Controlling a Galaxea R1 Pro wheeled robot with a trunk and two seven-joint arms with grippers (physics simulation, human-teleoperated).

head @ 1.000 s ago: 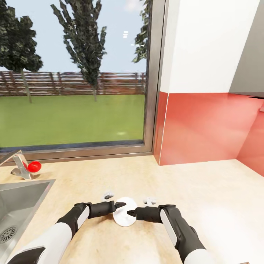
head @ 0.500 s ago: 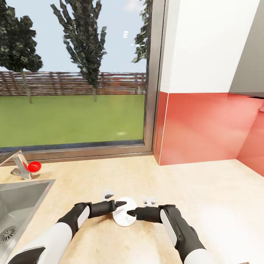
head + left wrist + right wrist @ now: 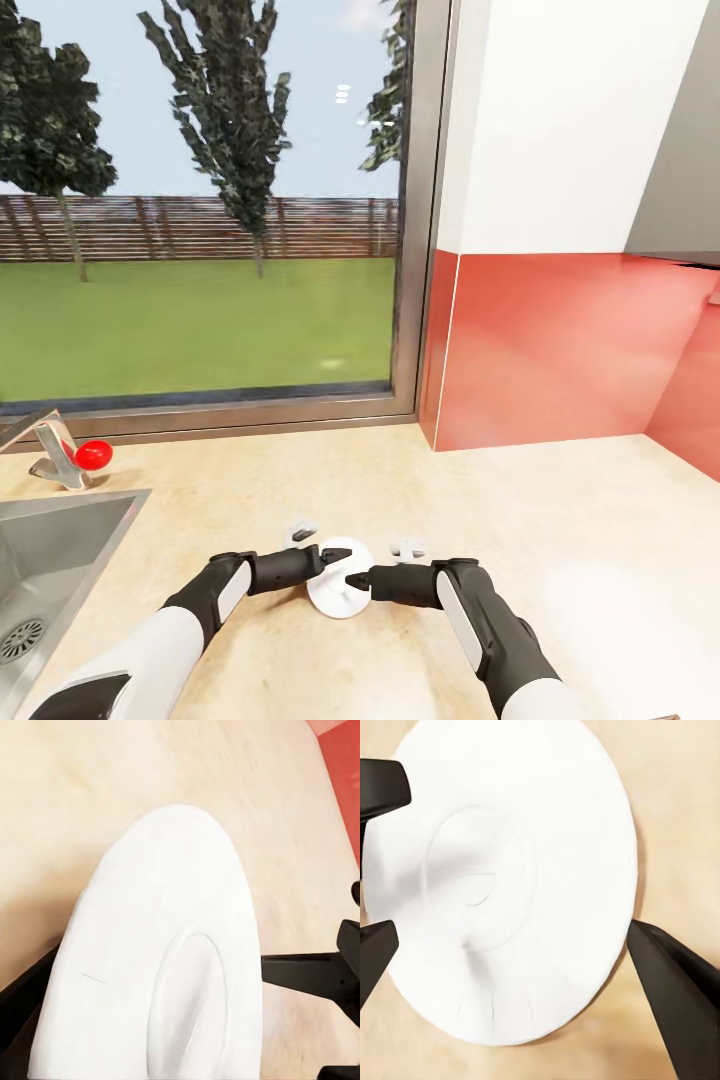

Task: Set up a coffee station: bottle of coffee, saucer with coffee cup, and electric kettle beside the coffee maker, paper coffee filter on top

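**Thin white disc between two hands, open tabletop all round**

Here, nearest the robot, the small flat round white saucer [image 3: 340, 591] lies on the light wood-look tabletop [image 3: 560, 520], with a shallow raised ring at its centre in the right wrist view [image 3: 502, 881]. The left hand [image 3: 338, 556] reaches in from 9 o'clock and the right hand [image 3: 352, 580] from 3 o'clock. The right hand's fingers are spread, their tips at the rim on either side; whether the left hand is clamped on the rim I cannot tell.

I judge the saucer light, stiff, glazed-slippery and chippable, lying too flush to pinch from above. The rim is the only hold, best taken across its thickness once tipped.

The steel sink [image 3: 60, 560] drops away at 9 o'clock, a hazard if the disc skids. Towards 12 o'clock is the window sill [image 3: 200, 415], and the red backsplash [image 3: 560, 350] closes the 1 o'clock corner; bare room opens towards 3 o'clock.
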